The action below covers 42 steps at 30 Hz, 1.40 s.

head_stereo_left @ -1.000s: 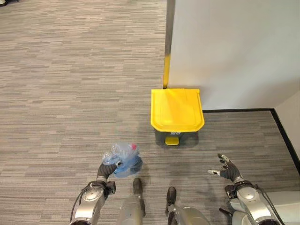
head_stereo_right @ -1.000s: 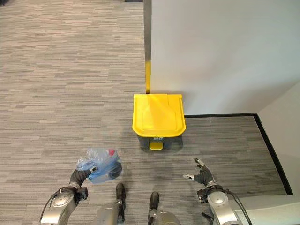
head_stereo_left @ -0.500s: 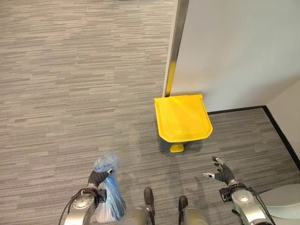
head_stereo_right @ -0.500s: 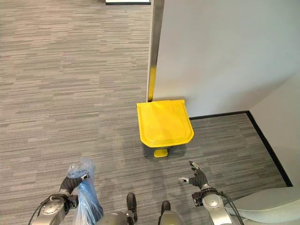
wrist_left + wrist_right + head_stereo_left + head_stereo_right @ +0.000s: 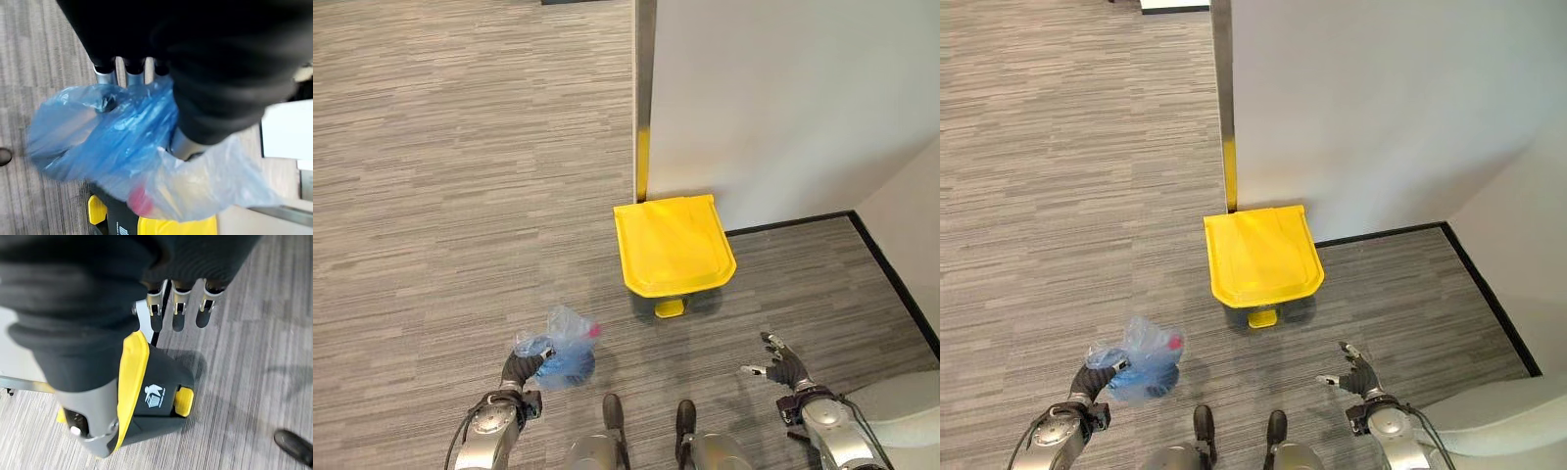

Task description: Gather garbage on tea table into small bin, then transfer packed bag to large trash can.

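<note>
The left hand (image 5: 523, 368) grips the gathered neck of the blue bag (image 5: 565, 345), which has swung up and forward from hanging by the leg half a second ago. The right hand (image 5: 781, 365) hangs open, empty. The yellow-lidded trash can (image 5: 672, 245) stands closed ahead, so transfer remains. The bag looks thin, translucent, crumpled, something red inside.
</note>
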{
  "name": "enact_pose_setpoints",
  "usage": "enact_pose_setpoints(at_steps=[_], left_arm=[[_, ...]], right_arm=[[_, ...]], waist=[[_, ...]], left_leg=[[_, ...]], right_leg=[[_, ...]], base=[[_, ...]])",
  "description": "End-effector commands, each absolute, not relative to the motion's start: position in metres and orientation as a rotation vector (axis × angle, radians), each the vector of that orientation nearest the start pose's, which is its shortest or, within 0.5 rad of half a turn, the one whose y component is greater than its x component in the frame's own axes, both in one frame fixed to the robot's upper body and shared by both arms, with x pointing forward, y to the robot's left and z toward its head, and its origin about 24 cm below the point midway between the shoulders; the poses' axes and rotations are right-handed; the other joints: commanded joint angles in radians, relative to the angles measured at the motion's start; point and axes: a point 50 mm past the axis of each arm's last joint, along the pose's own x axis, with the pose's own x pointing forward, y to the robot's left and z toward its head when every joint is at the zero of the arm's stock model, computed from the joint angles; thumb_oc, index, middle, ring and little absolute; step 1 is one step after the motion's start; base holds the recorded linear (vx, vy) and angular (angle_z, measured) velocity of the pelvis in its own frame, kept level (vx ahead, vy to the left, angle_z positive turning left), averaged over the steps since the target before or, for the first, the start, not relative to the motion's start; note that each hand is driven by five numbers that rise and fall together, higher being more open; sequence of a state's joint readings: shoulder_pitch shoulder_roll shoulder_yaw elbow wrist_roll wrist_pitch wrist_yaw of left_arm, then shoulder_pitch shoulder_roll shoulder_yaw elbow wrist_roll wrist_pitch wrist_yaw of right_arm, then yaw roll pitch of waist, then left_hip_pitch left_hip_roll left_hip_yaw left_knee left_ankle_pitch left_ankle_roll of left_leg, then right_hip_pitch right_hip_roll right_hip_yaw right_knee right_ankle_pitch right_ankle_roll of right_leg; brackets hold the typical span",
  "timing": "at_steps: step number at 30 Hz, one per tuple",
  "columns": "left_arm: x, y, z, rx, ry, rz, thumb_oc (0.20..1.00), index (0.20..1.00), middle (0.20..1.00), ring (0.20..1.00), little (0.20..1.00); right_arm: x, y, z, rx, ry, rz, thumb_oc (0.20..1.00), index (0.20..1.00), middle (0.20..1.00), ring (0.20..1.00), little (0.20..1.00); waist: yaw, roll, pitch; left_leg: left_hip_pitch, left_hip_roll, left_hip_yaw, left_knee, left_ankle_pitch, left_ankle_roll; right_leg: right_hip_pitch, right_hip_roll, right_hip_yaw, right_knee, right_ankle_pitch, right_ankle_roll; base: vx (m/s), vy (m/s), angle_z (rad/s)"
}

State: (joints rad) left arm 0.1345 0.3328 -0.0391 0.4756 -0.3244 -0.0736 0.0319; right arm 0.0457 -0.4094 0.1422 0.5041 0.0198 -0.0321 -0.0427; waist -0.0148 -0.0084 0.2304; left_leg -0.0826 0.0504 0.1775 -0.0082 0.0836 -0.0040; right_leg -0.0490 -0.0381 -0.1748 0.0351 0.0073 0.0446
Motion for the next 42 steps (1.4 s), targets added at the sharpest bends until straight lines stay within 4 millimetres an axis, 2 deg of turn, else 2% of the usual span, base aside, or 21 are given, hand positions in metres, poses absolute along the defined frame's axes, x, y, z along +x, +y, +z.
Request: enact_pose_setpoints(at_steps=[1, 8, 11, 14, 16, 18, 20, 22, 24, 25, 26, 28, 29, 30, 32, 34, 38, 42], left_arm=[[0.191, 0.256, -0.052, 0.071, 0.434, 0.174, 0.200, 0.200, 0.200, 0.200, 0.200], [0.190, 0.257, -0.051, 0.074, 0.434, 0.182, 0.200, 0.200, 0.200, 0.200, 0.200], [0.195, 0.260, -0.046, 0.088, 0.413, 0.184, 0.200, 0.200, 0.200, 0.200, 0.200], [0.197, 0.265, -0.041, 0.110, 0.398, 0.191, 0.200, 0.200, 0.200, 0.200, 0.200], [0.199, 0.269, -0.039, 0.127, 0.396, 0.194, 0.200, 0.200, 0.200, 0.200, 0.200], [0.199, 0.270, -0.041, 0.125, 0.401, 0.205, 0.200, 0.200, 0.200, 0.200, 0.200], [0.199, 0.271, -0.040, 0.115, 0.394, 0.219, 0.200, 0.200, 0.200, 0.200, 0.200], [0.200, 0.273, -0.041, 0.104, 0.397, 0.234, 0.200, 0.200, 0.200, 0.200, 0.200], [0.203, 0.273, -0.040, 0.107, 0.390, 0.238, 0.200, 0.200, 0.200, 0.200, 0.200], [0.204, 0.272, -0.041, 0.105, 0.390, 0.234, 0.200, 0.200, 0.200, 0.200, 0.200], [0.208, 0.271, -0.038, 0.107, 0.379, 0.232, 0.200, 0.200, 0.200, 0.200, 0.200], [0.214, 0.268, -0.035, 0.113, 0.362, 0.207, 0.200, 0.200, 0.200, 0.200, 0.200], [0.220, 0.267, -0.032, 0.118, 0.351, 0.201, 0.200, 0.200, 0.200, 0.200, 0.200], [0.217, 0.265, -0.034, 0.111, 0.360, 0.193, 0.200, 0.200, 0.200, 0.200, 0.200], [0.221, 0.264, -0.034, 0.097, 0.354, 0.199, 0.200, 0.200, 0.200, 0.200, 0.200], [0.221, 0.266, -0.033, 0.098, 0.349, 0.210, 0.200, 0.200, 0.200, 0.200, 0.200], [0.227, 0.265, -0.030, 0.085, 0.329, 0.220, 0.200, 0.200, 0.200, 0.200, 0.200], [0.224, 0.263, -0.030, 0.087, 0.328, 0.201, 0.200, 0.200, 0.200, 0.200, 0.200]], right_arm=[[0.211, -0.245, -0.052, -0.435, 0.475, -0.019, 1.000, 1.000, 1.000, 1.000, 1.000], [0.211, -0.243, -0.051, -0.428, 0.474, -0.015, 1.000, 1.000, 1.000, 1.000, 1.000], [0.214, -0.241, -0.051, -0.424, 0.470, -0.015, 1.000, 1.000, 1.000, 1.000, 1.000], [0.219, -0.237, -0.049, -0.409, 0.454, -0.011, 1.000, 1.000, 1.000, 1.000, 1.000], [0.221, -0.234, -0.048, -0.399, 0.445, -0.007, 1.000, 1.000, 1.000, 1.000, 1.000], [0.221, -0.232, -0.048, -0.389, 0.444, -0.009, 1.000, 1.000, 1.000, 1.000, 1.000], [0.223, -0.233, -0.046, -0.390, 0.438, -0.014, 1.000, 1.000, 1.000, 1.000, 1.000], [0.224, -0.239, -0.044, -0.393, 0.434, -0.032, 1.000, 1.000, 1.000, 1.000, 1.000], [0.222, -0.242, -0.044, -0.392, 0.438, -0.045, 1.000, 1.000, 1.000, 1.000, 1.000], [0.221, -0.244, -0.044, -0.394, 0.442, -0.050, 1.000, 1.000, 1.000, 1.000, 1.000], [0.215, -0.252, -0.046, -0.398, 0.462, -0.081, 1.000, 1.000, 1.000, 1.000, 1.000], [0.207, -0.260, -0.049, -0.386, 0.487, -0.116, 1.000, 1.000, 1.000, 1.000, 1.000], [0.205, -0.265, -0.050, -0.382, 0.489, -0.140, 1.000, 1.000, 1.000, 1.000, 1.000], [0.203, -0.266, -0.051, -0.379, 0.500, -0.149, 1.000, 1.000, 1.000, 1.000, 1.000], [0.202, -0.274, -0.051, -0.358, 0.501, -0.199, 1.000, 1.000, 1.000, 1.000, 1.000], [0.200, -0.279, -0.050, -0.323, 0.495, -0.237, 1.000, 1.000, 1.000, 1.000, 1.000], [0.207, -0.285, -0.045, -0.282, 0.467, -0.288, 1.000, 1.000, 1.000, 1.000, 1.000], [0.218, -0.273, -0.042, -0.263, 0.439, -0.237, 1.000, 1.000, 1.000, 1.000, 1.000]], waist=[[0.003, -0.054, -0.032], [0.010, -0.064, -0.034], [0.016, -0.075, -0.029], [0.022, -0.076, -0.017], [0.020, -0.066, 0.003], [0.017, -0.061, 0.014], [0.010, -0.057, 0.023], [-0.021, -0.051, 0.041], [-0.038, -0.051, 0.048], [-0.046, -0.048, 0.051], [-0.071, -0.050, 0.054], [-0.087, -0.062, 0.045], [-0.100, -0.057, 0.041], [-0.109, -0.055, 0.032], [-0.131, -0.047, 0.029], [-0.146, -0.037, 0.020], [-0.160, -0.020, 0.016], [-0.143, -0.016, 0.010]], left_leg=[[0.043, -0.049, -0.057, 0.099, -0.176, -0.025], [0.046, -0.054, -0.062, 0.120, -0.200, -0.021], [0.012, -0.069, -0.070, 0.160, -0.226, -0.006], [-0.001, -0.085, -0.077, 0.172, -0.246, 0.016], [0.015, -0.098, -0.077, 0.176, -0.264, 0.037], [0.050, -0.110, -0.077, 0.169, -0.283, 0.043], [0.090, -0.127, -0.087, 0.160, -0.306, 0.044], [0.161, -0.147, -0.125, 0.154, -0.348, 0.030], [0.188, -0.147, -0.150, 0.162, -0.371, 0.017], [0.200, -0.143, -0.165, 0.169, -0.386, 0.011], [0.247, -0.141, -0.223, 0.173, -0.419, 0.003], [0.276, -0.138, -0.269, 0.183, -0.457, -0.013], [0.291, -0.113, -0.272, 0.193, -0.455, -0.030], [0.283, -0.091, -0.265, 0.199, -0.459, -0.038], [0.278, -0.047, -0.263, 0.217, -0.432, -0.055], [0.280, -0.023, -0.264, 0.189, -0.429, -0.056], [0.277, -0.016, -0.239, 0.139, -0.414, -0.055], [0.301, -0.037, -0.215, 0.086, -0.437, -0.035]], right_leg=[[-0.002, -0.039, 0.023, -0.019, -0.042, 0.059], [0.024, -0.041, 0.028, -0.034, -0.048, 0.060], [-0.002, -0.051, 0.054, 0.001, -0.052, 0.070], [-0.056, -0.064, 0.069, 0.097, -0.055, 0.096], [-0.122, -0.081, 0.074, 0.255, -0.046, 0.116], [-0.178, -0.090, 0.059, 0.301, -0.027, 0.112], [-0.223, -0.102, 0.037, 0.247, 0.000, 0.106], [-0.281, -0.115, -0.005, 0.073, 0.052, 0.126], [-0.315, -0.121, -0.015, 0.005, 0.077, 0.139], [-0.321, -0.119, -0.022, -0.018, 0.088, 0.143], [-0.380, -0.118, 0.017, -0.007, 0.137, 0.156], [-0.369, -0.137, 0.060, 0.007, 0.154, 0.148], [-0.402, -0.139, 0.066, 0.069, 0.171, 0.144], [-0.408, -0.140, 0.061, 0.097, 0.162, 0.142], [-0.424, -0.135, 0.039, 0.148, 0.152, 0.136], [-0.444, -0.119, 0.036, 0.161, 0.143, 0.132], [-0.487, -0.107, 0.030, 0.148, 0.155, 0.139], [-0.495, -0.104, 0.044, 0.131, 0.178, 0.153]], base=[[0.08, -0.055, 0.21], [0.04, 0.032, 0.02], [0.01, 0.183, -0.15], [0.02, 0.207, -0.26], [0.05, 0.230, -0.29], [0.13, 0.165, -0.14], [0.25, 0.080, 0.00], [0.46, 0.016, 0.38], [0.37, -0.057, 0.72], [0.58, -0.183, 0.98], [0.60, -0.231, 1.37], [0.47, -0.237, 1.22], [0.27, -0.196, 1.05], [0.26, -0.219, 1.05], [0.15, -0.177, 0.66], [0.06, -0.099, 0.32], [-0.03, 0.018, 0.06], [-0.05, 0.058, -0.20]])
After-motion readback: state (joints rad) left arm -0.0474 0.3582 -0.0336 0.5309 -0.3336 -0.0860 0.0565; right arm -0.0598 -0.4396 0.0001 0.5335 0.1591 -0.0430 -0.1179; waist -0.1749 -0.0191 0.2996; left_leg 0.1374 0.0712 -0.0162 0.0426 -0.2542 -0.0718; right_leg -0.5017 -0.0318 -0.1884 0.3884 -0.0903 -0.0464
